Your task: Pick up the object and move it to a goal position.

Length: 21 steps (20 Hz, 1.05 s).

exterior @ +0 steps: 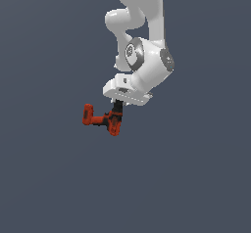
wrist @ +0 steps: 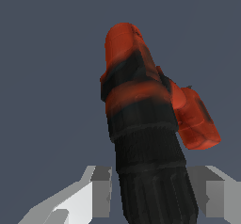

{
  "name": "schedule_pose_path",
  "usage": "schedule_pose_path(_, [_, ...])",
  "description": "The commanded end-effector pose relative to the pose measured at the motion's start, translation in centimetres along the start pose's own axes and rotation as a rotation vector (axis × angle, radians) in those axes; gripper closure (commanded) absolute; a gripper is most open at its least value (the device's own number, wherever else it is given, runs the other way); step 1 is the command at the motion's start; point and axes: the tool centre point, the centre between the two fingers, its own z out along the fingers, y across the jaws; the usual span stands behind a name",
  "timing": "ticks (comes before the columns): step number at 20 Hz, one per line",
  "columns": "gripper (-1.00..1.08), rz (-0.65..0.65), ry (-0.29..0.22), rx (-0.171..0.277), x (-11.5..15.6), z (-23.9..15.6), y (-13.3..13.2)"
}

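The object is a small red-orange power drill (exterior: 104, 120) with black accents, hanging below the white arm's hand in the exterior view. My gripper (exterior: 117, 107) is shut on the drill's black front end, with the battery base pointing to the exterior view's left. In the wrist view the drill (wrist: 141, 110) fills the middle, its black ribbed part clamped between my two grey fingers (wrist: 96, 185). The red body and battery block stick out beyond the fingers. No surface shows touching the drill.
The white arm (exterior: 142, 41) comes down from the top of the exterior view. Everything around is a plain dark grey-blue background with no other objects or edges in sight.
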Motion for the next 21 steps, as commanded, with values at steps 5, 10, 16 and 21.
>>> schedule_pose_path(5, [1.08, 0.002, 0.005, 0.002, 0.8, -2.0, 0.5])
schedule_pose_path(10, [1.08, 0.002, 0.005, 0.003, 2.0, -4.7, 1.0])
schedule_pose_path(16, [1.08, 0.002, 0.005, 0.002, 3.0, -6.9, 1.4])
schedule_pose_path(21, [1.08, 0.002, 0.005, 0.002, 3.3, -7.4, 1.5])
